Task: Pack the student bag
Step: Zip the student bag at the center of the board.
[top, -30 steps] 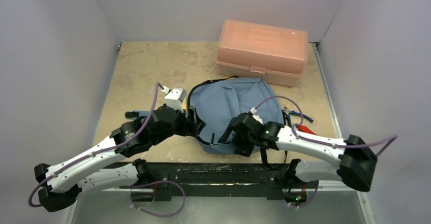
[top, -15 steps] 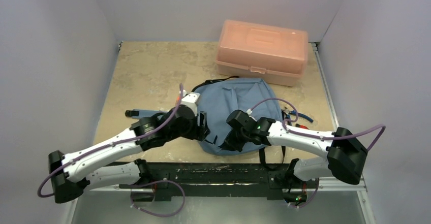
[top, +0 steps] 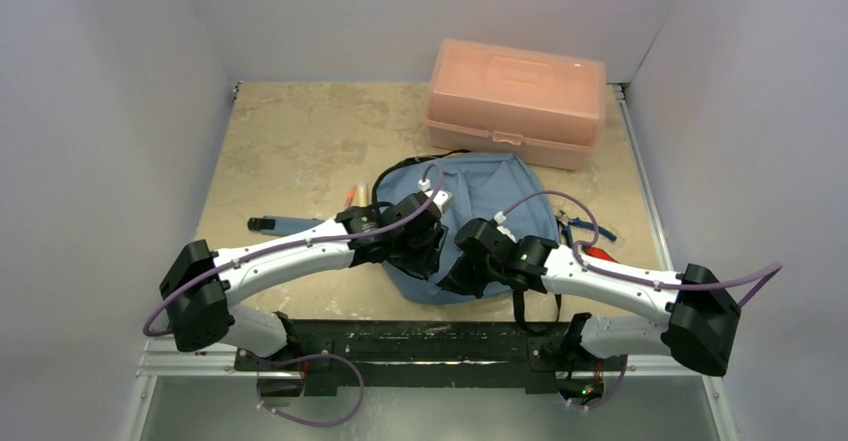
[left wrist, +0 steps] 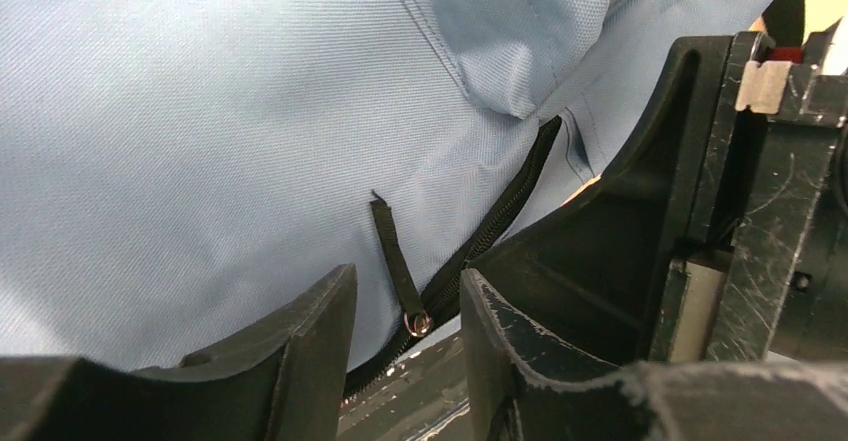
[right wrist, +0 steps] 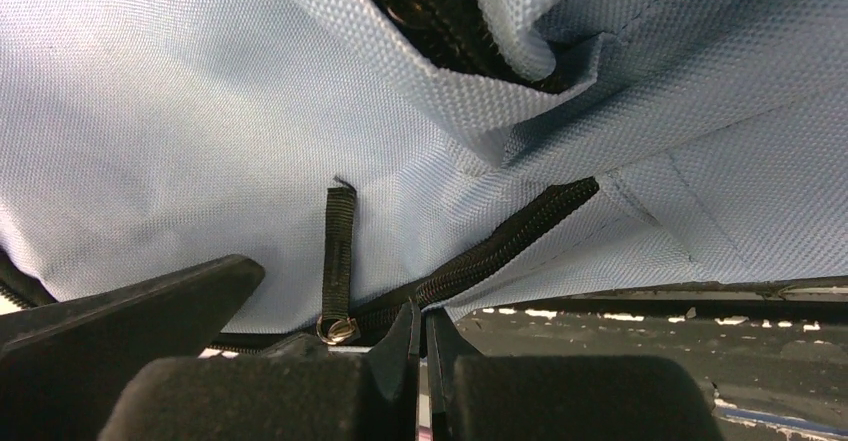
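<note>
The student bag, soft blue-grey fabric, lies flat mid-table with its dark zipper along the near edge. My left gripper hovers at that edge and is open. In the left wrist view the black zipper pull strap hangs in the gap between the fingers, unclamped. My right gripper sits just right of it, shut, its tips pinched on the bag's fabric edge beside the zipper. The same pull strap shows left of those tips.
A rigid salmon-pink plastic box stands behind the bag at the back. Pens and a blue item lie left of the bag. A red item and a blue one lie to its right. White walls enclose three sides.
My left arm has swung right onto the bag's near edge and its jaws have narrowed. The right gripper has closed at the zipper edge and shifted slightly.
</note>
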Available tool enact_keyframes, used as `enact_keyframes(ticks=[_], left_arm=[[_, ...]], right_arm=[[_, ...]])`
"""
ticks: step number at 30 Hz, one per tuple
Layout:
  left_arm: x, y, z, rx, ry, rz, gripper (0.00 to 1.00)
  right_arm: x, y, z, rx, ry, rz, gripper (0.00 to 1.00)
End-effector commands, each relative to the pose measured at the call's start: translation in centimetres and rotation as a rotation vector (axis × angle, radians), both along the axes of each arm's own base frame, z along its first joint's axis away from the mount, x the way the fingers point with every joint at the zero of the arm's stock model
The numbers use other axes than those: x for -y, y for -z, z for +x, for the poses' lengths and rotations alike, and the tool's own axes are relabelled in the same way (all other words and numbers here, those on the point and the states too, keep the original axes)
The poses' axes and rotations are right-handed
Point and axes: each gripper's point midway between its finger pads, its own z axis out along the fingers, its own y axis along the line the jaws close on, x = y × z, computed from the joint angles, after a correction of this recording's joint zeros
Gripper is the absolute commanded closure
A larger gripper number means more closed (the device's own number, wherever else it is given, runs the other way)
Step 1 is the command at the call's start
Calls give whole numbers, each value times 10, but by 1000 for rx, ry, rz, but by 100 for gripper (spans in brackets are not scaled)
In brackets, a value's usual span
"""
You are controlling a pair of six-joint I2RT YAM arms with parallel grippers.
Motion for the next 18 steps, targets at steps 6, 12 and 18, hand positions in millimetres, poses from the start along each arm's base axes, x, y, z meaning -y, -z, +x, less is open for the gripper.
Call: enact_keyframes(ticks=[6, 12, 18], left_arm=[[19, 20, -10, -62, 149, 33, 57], [9, 51, -15, -72, 155, 126, 53], [13, 77, -18, -16, 182, 226, 60]], right_arm=[[7, 3, 12, 66, 30, -26, 100], [6, 2, 13, 74, 31, -25, 100], [8, 7, 13, 62, 42, -35, 100]])
